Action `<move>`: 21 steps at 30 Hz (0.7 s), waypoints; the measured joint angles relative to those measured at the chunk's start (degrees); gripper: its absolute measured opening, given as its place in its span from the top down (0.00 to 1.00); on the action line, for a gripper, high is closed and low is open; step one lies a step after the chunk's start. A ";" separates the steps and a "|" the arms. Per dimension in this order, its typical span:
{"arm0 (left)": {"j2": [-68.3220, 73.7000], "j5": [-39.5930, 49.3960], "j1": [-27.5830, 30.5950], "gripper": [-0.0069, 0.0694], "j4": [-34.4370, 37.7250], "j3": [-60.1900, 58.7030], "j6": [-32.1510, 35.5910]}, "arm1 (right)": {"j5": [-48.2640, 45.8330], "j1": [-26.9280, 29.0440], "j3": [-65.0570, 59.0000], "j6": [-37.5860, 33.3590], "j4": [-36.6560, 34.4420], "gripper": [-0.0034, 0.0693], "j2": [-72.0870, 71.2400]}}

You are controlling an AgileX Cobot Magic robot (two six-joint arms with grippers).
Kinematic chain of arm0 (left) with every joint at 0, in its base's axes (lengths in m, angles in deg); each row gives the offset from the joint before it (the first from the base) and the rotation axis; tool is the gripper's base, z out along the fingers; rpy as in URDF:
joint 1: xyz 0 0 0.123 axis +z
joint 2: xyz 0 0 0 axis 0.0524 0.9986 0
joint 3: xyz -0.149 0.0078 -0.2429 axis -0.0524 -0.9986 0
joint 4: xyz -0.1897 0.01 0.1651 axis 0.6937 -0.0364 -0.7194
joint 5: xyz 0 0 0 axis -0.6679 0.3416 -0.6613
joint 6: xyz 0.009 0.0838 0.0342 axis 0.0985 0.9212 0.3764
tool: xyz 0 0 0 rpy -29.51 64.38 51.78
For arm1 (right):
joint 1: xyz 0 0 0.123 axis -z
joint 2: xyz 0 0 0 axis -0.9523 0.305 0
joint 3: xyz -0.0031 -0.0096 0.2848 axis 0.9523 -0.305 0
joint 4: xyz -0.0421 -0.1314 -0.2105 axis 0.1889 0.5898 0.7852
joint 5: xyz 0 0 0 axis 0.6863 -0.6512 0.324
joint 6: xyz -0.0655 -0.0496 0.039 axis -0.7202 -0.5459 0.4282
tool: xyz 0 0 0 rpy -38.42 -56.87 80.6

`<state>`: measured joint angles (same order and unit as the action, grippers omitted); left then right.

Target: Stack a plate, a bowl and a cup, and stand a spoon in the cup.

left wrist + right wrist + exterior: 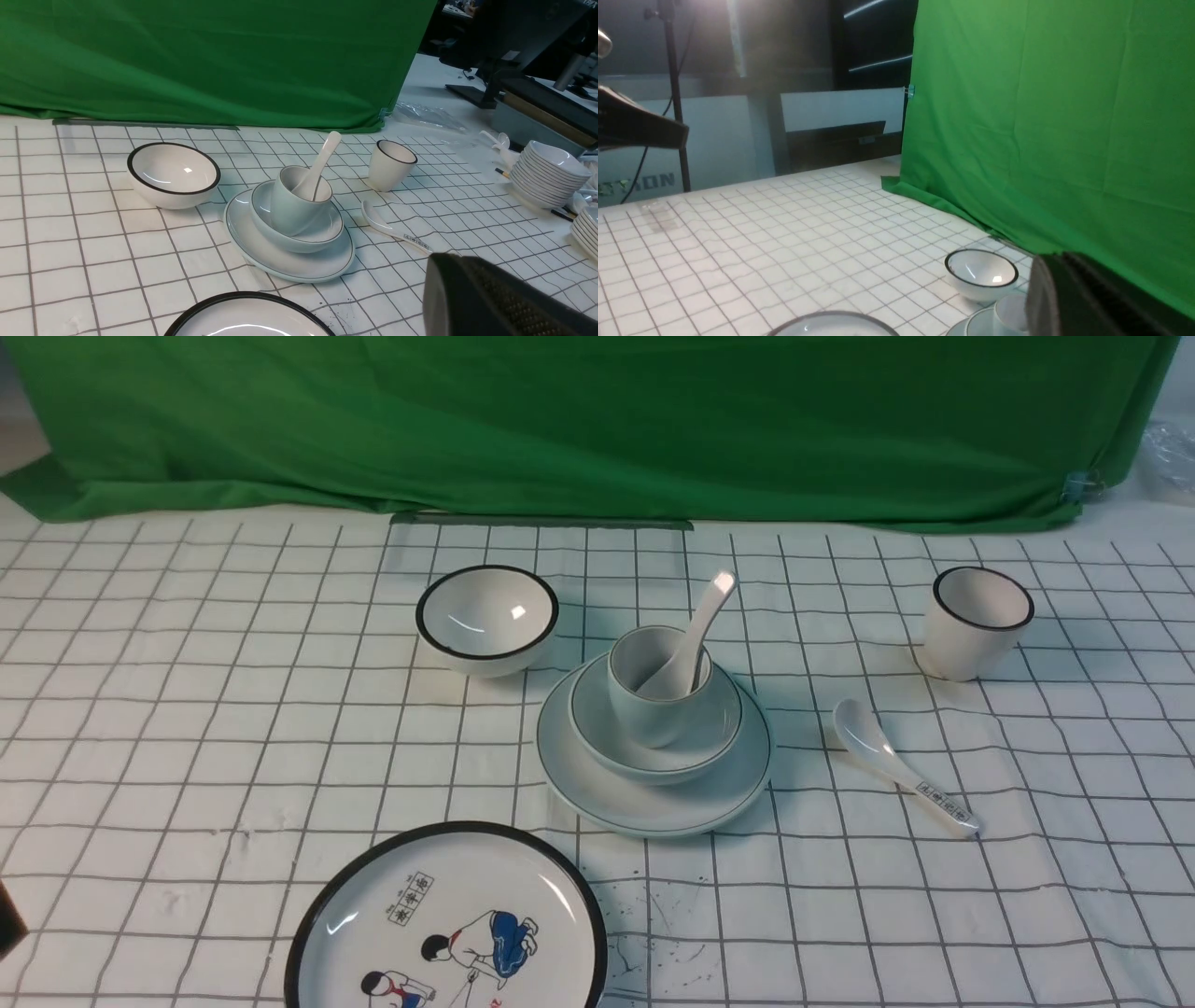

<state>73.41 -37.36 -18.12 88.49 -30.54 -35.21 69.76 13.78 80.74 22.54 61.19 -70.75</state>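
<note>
Trouble from here would most likely come from a stray sweep of either arm. The spoon only leans against the rim of the cup, its handle poking up above everything else, so a brush there could flip it out or tip the cup. The cup rests on the curved inside of the bowl and probably rocks easily. The bowl sits in the plate near the middle of the desk, so the stack looks complete and you have nothing left to grasp. Both tools are clenched and empty. Neither shows in the front view, which puts them clear of the stack. From the left wrist, the left tool is well apart from the stack, with the printed spoon lying between them. From the right wrist, the right tool hides most of the stack, with only the cup and the plate's edge peeking beside it.
</note>
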 joint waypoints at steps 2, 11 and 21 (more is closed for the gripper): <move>0.00 0.01 0.00 0.91 0.00 0.00 0.02 | 0.13 0.00 -0.12 0.00 0.00 0.92 -0.02; 0.00 0.01 0.00 0.91 0.00 0.00 0.14 | 0.11 0.00 -0.12 0.12 0.04 0.90 -0.07; 0.00 0.01 0.00 0.91 0.00 0.00 0.14 | 0.14 0.00 -0.12 0.39 0.04 0.88 -0.13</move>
<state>73.41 -37.34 -18.12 88.49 -30.54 -35.07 69.90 13.78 80.62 22.93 61.23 -70.88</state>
